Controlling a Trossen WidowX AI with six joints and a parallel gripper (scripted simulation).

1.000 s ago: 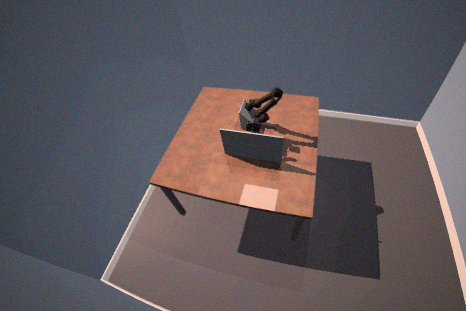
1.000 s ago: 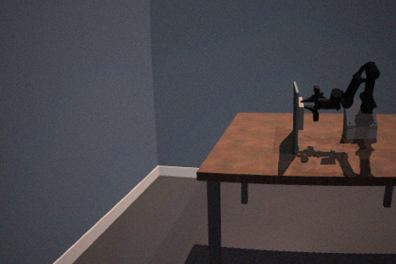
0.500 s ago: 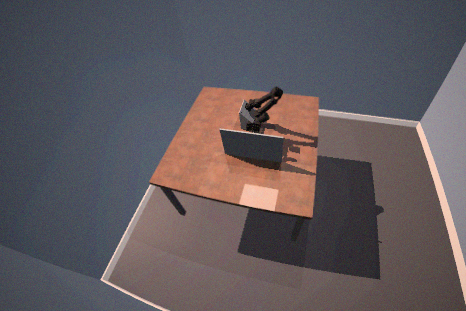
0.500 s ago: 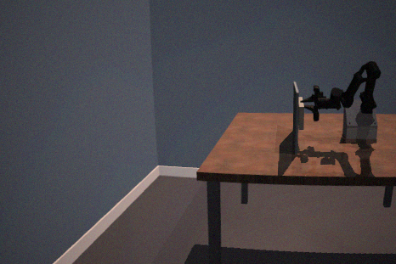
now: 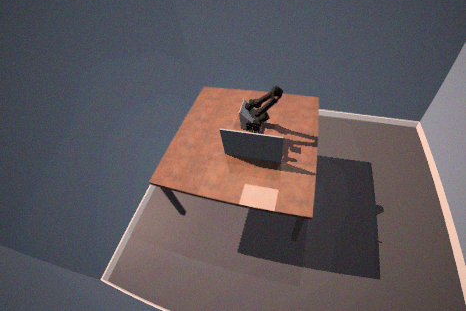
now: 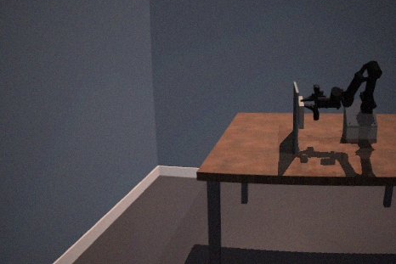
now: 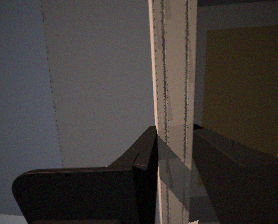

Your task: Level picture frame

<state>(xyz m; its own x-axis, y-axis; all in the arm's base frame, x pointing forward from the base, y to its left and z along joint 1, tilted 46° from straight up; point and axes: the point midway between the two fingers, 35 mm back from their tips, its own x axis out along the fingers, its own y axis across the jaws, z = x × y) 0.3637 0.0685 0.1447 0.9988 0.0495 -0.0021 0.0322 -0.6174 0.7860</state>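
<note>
The picture frame (image 6: pixel 301 117) hangs against the robot's side of an upright panel (image 6: pixel 296 133) (image 5: pixel 252 147). In the wrist view its pale rail (image 7: pixel 175 75) runs almost straight up and down the image, with the brown-yellow picture (image 7: pixel 240 75) to its right. My gripper (image 7: pixel 171 131) (image 6: pixel 303 103) is shut on this rail, one dark finger on each side. In the top view the panel hides the frame. The screw and the notched strip are hidden. How level the frame hangs is hard to tell from these views.
The panel stands on the wooden table (image 5: pixel 190 147) (image 6: pixel 251 133), between the arm and a pale rectangle (image 5: pixel 259 196) near the table's edge. The arm's grey base (image 6: pixel 359 131) stands behind the gripper. The grey panel face (image 7: pixel 100 90) shows left of the rail in the wrist view.
</note>
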